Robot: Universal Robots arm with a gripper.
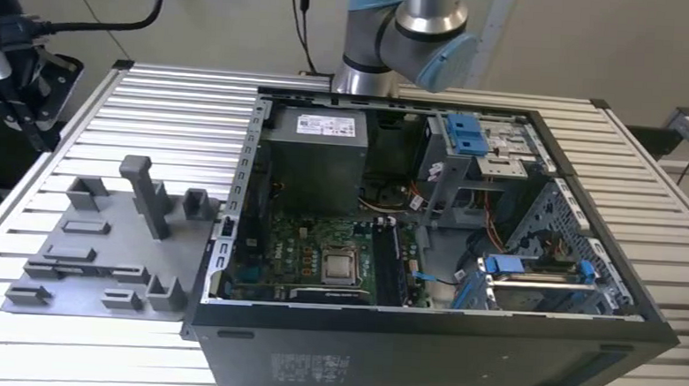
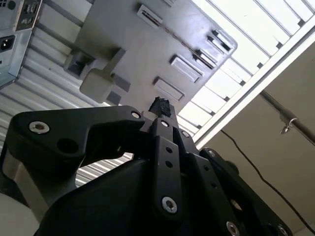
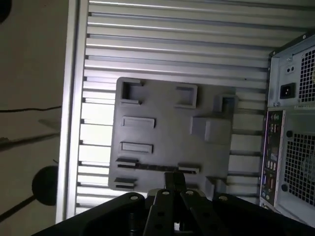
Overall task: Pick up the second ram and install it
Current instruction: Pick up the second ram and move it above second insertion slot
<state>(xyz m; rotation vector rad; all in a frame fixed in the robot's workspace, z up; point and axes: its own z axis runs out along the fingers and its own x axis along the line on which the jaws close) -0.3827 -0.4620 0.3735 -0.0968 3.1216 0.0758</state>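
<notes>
Pose: arm (image 1: 406,33) stands tall behind the open computer case (image 1: 430,357), at the exterior view's top edge.
Grip: gripper (image 3: 175,176) hangs over the grey tray (image 3: 162,132), and its black fingers (image 2: 158,105) are pressed together at the tips.
Ram: where the second ram lies and which way it runs cannot be told.
Surroundings: the tray's upright posts (image 1: 144,191) sit just beside the case, and the green motherboard (image 1: 306,253) lies flat inside.

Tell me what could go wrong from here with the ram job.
The hand hangs shut above the grey tray; coming down like that, it could knock the tray's upright posts. In the open case, loose cables lie close to the motherboard and could snag the hand going in.
</notes>
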